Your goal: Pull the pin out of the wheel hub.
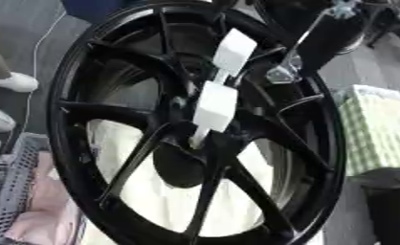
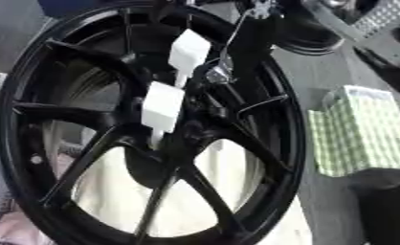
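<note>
Green-and-white checked box [image 1: 377,129] right of the black wheel [image 1: 69,86]; grey mesh basket [image 1: 9,191] at lower left; pale cloth [image 1: 161,196] shows through the spokes. Wheel fills the view, standing tilted. Two white block-headed pins: upper pin [image 1: 234,51] and lower pin [image 1: 215,106], its stem entering the hub centre [image 1: 195,139]. Right hand [image 2: 220,72], dark, comes down from upper right just beside the upper pin; contact unclear, fingers' state cannot be told

Pins [image 1: 214,107] in wheel hub [image 1: 195,143] — box [image 1: 377,129] (right)
</note>
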You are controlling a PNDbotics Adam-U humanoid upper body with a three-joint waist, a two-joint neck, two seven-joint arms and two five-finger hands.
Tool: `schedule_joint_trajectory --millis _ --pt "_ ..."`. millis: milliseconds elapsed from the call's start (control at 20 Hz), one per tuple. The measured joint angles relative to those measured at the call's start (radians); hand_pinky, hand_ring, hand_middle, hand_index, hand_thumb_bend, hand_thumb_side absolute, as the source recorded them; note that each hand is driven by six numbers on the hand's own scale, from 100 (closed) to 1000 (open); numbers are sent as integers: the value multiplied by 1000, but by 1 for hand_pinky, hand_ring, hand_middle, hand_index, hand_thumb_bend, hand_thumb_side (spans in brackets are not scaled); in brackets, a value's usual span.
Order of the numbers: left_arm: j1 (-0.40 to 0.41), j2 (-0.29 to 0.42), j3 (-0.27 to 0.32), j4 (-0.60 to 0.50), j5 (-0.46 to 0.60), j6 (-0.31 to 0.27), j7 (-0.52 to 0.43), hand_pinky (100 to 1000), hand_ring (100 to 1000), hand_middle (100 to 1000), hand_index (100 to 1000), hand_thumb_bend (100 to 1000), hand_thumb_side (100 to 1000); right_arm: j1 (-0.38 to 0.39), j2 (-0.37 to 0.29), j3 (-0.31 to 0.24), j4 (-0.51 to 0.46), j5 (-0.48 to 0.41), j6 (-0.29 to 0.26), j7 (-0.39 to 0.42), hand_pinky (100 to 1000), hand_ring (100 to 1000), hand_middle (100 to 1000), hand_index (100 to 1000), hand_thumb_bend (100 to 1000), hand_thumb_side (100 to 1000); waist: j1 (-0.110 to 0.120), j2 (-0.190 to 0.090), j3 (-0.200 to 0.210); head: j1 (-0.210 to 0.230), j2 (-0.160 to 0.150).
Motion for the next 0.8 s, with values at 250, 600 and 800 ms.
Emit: schedule_joint_trajectory --millis 250,600,800 --pt "-2 0 0 0 0 0 0 649 595 582 808 100 746 7 0 0 0 11 -20 -13 900 945 886 900 369 100 -3 19 9 6 -3" --pt "-5 0 0 0 0 0 0 649 591 579 808 100 748 25 -3 0 0 29 -50 -29 894 942 901 903 387 100 -6 39 20 10 -9" --pt "-6 0 0 0 -1 0 0 649 590 577 808 100 749 36 -13 -1 0 36 -62 -35 889 940 904 903 395 100 -6 43 22 14 -9"
